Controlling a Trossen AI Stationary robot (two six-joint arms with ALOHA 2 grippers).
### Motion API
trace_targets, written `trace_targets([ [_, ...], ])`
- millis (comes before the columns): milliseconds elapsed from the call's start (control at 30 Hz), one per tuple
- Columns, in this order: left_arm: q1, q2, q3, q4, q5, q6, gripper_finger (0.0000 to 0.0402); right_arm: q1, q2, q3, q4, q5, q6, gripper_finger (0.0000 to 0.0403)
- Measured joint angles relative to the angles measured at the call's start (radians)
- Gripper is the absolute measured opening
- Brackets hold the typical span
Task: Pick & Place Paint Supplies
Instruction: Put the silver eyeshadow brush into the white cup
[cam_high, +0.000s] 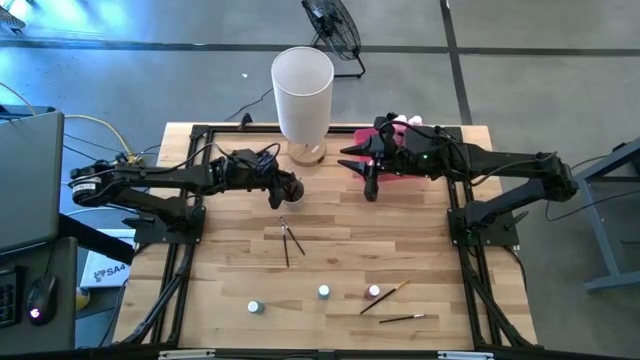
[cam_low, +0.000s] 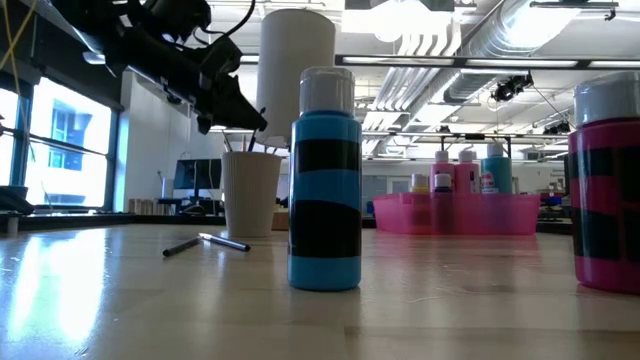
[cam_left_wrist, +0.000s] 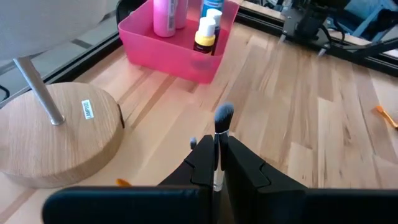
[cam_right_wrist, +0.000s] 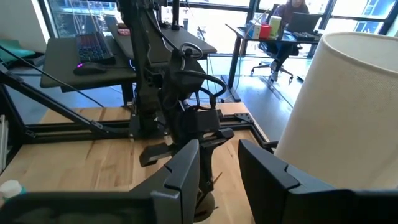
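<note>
1. High view: a wooden worktop (cam_high: 330, 250) is seen from straight above, with a dark arm on each side. The left claw (cam_high: 290, 188) sits near the far middle, just beside the wooden base of a tall white cylinder (cam_high: 302, 92). The right claw (cam_high: 372, 185) hovers to its right, at the near edge of a pink tray (cam_high: 400, 165). Two thin paintbrushes (cam_high: 291, 240) lie crossed in the middle of the worktop. Near the front edge stand three tiny bottles (cam_high: 323, 292), and two more brushes (cam_high: 385, 298) lie to their right.

2. Low view: a teal paint bottle (cam_low: 324, 180) with a white cap stands close in the middle. A pink paint bottle (cam_low: 606, 185) stands at the right edge. Farther back, paintbrushes lie flat on the wood on the left. The pink tray holds several bottles on the far right.

3. Left wrist view: the left claw (cam_left_wrist: 217, 168) is clamped together on a thin paintbrush (cam_left_wrist: 220, 140), its grey bristles pointing away from the fingers. The cylinder's round wooden base (cam_left_wrist: 59, 134) lies beside it, and the pink tray with its bottles is farther off.

4. Right wrist view: the right claw (cam_right_wrist: 219, 171) has its fingers apart with nothing between them. Beyond it is the left arm; the white cylinder stands close by.
</note>
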Motion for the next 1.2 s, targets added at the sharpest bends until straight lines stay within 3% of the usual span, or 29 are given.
trace_targets([
  [333, 0.0, 0.0, 0.0, 0.002, -0.005, -0.003, 0.0054, 0.0, 0.0, 0.0, 0.0, 0.0, 0.007, 0.0105],
  [867, 0.001, -0.002, 0.001, 0.085, -0.005, -0.004, 0.0058, 0.0, 0.0, 0.0, 0.0, 0.0, 0.008, 0.0105],
  [1067, 0.001, -0.002, 0.09, 0.028, 0.01, 0.01, 0.0066, 0.0, 0.0, 0.0, 0.0, 0.0, 0.003, 0.0105],
  [1200, 0.001, -0.002, 0.178, -0.082, 0.006, 0.024, 0.0104, 0.0, 0.0, 0.0, 0.0, 0.0, 0.001, 0.0105],
])
